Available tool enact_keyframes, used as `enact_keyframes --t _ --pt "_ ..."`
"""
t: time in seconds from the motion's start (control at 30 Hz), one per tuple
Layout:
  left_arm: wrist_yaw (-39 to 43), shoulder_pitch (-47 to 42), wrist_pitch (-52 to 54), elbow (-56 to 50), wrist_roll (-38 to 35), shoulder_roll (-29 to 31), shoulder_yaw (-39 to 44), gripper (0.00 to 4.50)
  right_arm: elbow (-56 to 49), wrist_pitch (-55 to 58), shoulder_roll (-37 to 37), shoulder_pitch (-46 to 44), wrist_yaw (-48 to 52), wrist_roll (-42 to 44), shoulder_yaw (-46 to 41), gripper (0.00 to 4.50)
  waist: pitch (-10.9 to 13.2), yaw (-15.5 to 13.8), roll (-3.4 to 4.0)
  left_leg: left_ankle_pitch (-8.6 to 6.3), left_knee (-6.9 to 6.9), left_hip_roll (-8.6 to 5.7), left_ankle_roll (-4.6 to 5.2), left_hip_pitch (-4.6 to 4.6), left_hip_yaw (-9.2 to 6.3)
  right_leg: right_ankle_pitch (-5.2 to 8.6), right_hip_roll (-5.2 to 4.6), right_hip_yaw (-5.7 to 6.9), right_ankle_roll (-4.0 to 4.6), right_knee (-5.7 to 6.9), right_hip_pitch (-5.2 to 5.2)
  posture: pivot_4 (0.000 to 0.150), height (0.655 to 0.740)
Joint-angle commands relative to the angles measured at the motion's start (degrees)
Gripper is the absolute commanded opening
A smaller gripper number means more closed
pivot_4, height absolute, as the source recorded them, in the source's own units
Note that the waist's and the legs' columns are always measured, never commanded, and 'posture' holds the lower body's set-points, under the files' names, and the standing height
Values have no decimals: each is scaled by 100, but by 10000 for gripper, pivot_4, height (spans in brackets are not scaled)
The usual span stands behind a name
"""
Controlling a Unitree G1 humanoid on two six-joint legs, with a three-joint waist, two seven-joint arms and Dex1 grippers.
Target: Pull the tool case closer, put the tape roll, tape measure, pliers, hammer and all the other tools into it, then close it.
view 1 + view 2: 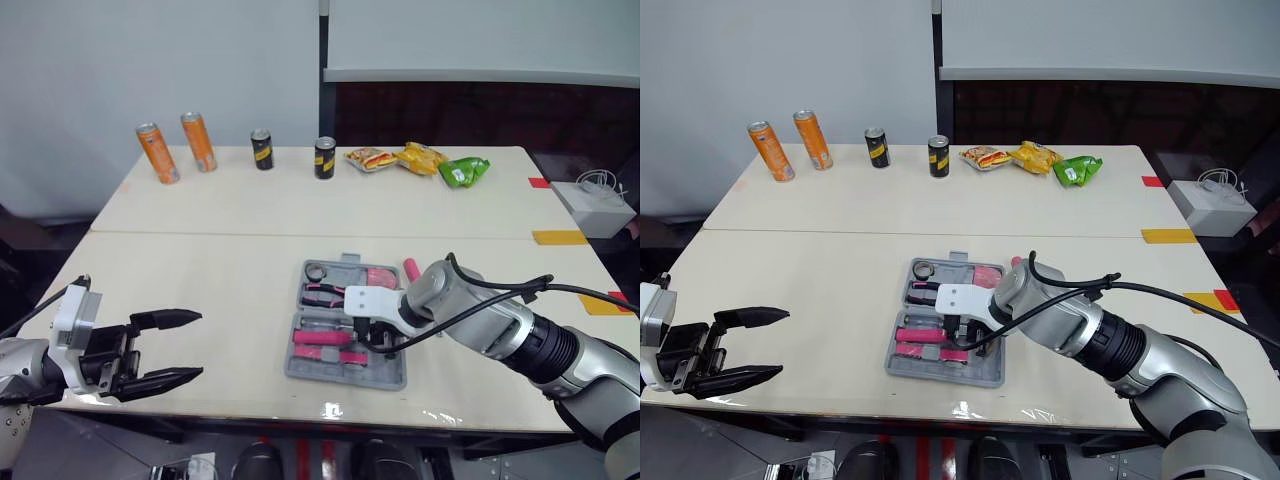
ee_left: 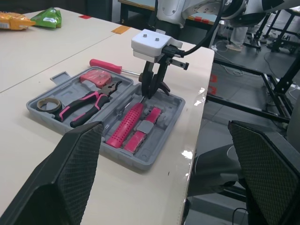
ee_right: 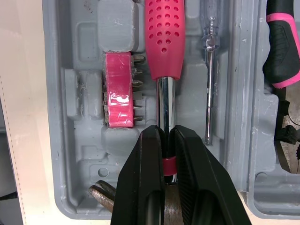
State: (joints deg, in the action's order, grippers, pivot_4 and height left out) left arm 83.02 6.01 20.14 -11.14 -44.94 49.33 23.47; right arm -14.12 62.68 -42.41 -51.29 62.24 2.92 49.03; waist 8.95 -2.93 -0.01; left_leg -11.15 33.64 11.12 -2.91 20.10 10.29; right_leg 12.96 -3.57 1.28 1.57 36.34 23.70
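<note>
The grey tool case (image 1: 300, 365) lies open near the table's front edge. It holds a tape roll (image 1: 315, 270), pink-handled pliers (image 2: 89, 101), a pink tape measure (image 2: 96, 76), a pink bit holder (image 3: 119, 89), a thin screwdriver (image 3: 211, 70) and a hammer with a pink handle (image 3: 164, 42). My right gripper (image 3: 164, 133) reaches down into the case, shut on the hammer's chrome shaft beside its head (image 3: 101, 194). A red screwdriver (image 1: 411, 269) rests on the table just to the right of the case. Over the table's front left corner, my left gripper (image 1: 198, 345) is open and holds nothing.
Two orange cans (image 1: 158, 153), two black cans (image 1: 262, 149) and several snack packets (image 1: 420, 158) line the far side of the table. A white box (image 1: 595, 205) sits off the table at the right. Bare tabletop separates my left gripper from the case.
</note>
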Motion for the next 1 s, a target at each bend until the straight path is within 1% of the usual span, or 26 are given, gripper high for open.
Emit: enact_keyframes --t 0.03,0.37,0.43,0.47,0.57,0.63,0.73,0.83,0.87,1.0 --pt "38 -33 -23 -135 -60 45 84 45000 -54 -77 44 13 37 -24 -41 482 0 0 0 0 0 0 0 0 0 0 0 0 0 0 0 1500 7400" --pt "-9 -125 6 -156 -60 43 45 45000 105 -213 204 109 77 -1 -47 482 0 2 0 1 0 2 -2 -2 0 1 1 0 4 4 0 1500 7400" --pt "-37 -135 20 -183 -63 30 28 45000 163 -284 230 171 55 0 -96 9590 0 0 0 1 0 2 -2 -2 1 2 1 0 4 4 0 1500 7400" --pt "-49 -131 26 -196 -67 25 25 45000 200 -338 231 202 31 -19 -133 12198 0 -1 0 1 0 2 -2 -2 1 2 1 0 5 4 0 1500 7400" --pt "-72 -120 37 -215 -73 13 18 45000 237 -389 255 324 -8 75 -422 22217 -1 -4 -2 1 0 2 -2 -1 1 2 1 0 5 4 2 1500 7400" --pt "-95 -118 47 -231 -79 5 11 45000 196 -397 288 440 -1 271 -788 22217 0 -8 -3 1 1 2 -3 -1 1 2 1 0 6 5 1 1500 7400" --pt "-146 -113 56 -274 -101 -15 3 45000 150 -761 423 835 -21 773 -1776 22217 1 -12 -3 2 2 2 -3 -1 1 0 1 -1 8 7 1 1500 7400" --pt "-217 -101 74 -330 -141 -40 18 45000 92 -1541 548 1511 -44 1249 -2775 22217 -1 -54 -7 2 2 3 -3 0 1 1 1 0 9 4 1 1500 7400" --pt "-248 -76 79 -359 -154 -58 33 45000 25 -1889 545 1945 9 1458 -3185 22217 -3 -78 -10 1 1 3 -3 0 3 2 1 0 10 3 2 1500 7400" --pt "-346 -20 96 -414 -193 -108 82 45000 -4 -2690 697 2920 -83 1820 -4042 22217 -4 -137 -12 0 -1 3 -1 7 9 2 1 4 10 -12 1 1500 7400"
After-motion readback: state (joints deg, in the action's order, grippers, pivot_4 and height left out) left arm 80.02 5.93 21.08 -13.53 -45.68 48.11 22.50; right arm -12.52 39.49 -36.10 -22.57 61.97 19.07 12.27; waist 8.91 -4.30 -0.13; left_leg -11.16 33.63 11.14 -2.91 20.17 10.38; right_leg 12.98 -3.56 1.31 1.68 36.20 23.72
